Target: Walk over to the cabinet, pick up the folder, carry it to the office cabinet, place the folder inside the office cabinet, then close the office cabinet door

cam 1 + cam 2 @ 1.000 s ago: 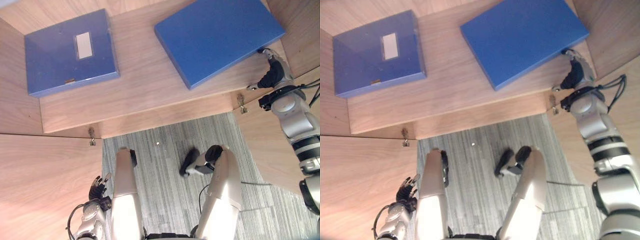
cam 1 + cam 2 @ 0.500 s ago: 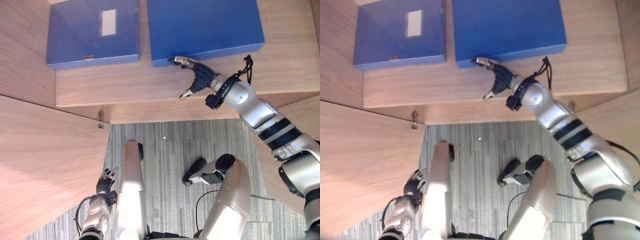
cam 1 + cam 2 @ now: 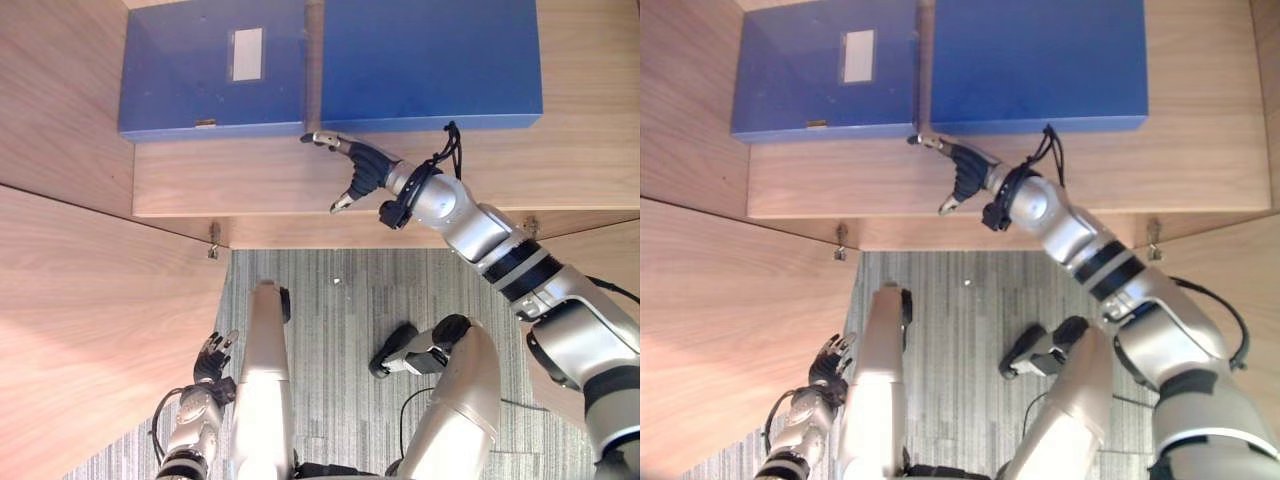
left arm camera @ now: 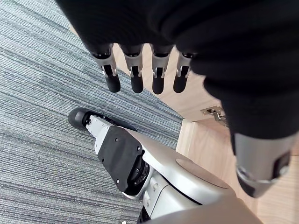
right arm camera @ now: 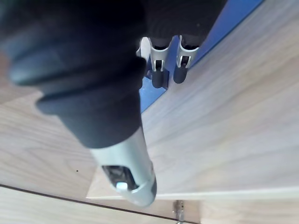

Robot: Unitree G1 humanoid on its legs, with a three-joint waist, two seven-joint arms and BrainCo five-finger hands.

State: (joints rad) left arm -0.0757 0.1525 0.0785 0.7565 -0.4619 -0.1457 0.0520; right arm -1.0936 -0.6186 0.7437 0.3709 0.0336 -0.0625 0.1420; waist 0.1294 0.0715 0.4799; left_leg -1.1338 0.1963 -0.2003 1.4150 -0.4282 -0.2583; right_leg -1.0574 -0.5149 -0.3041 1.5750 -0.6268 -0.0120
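A wooden cabinet [image 3: 70, 90] stands open over a grey carpet [image 3: 340, 300], and on its shelf [image 3: 250, 185] two blue folders lie flat, side by side, with only a thin gap between them. The folder [image 3: 430, 60] without a label is the task's one, I think, because the right hand [image 3: 362, 168] reaches to it. It lies square to the shelf front and close beside the labelled folder [image 3: 215, 70], probably so that the row is neat and the door [image 3: 90, 320] can shut. The right hand is stretched flat with straight fingers [image 5: 159, 78] and the thumb apart, and it grasps nothing. Its fingertips are at the near left corner of the folder, just at the gap, and this looks like a pushing touch, not a grip. The left hand [image 3: 212, 358] hangs low beside the door, its fingers loose and empty.
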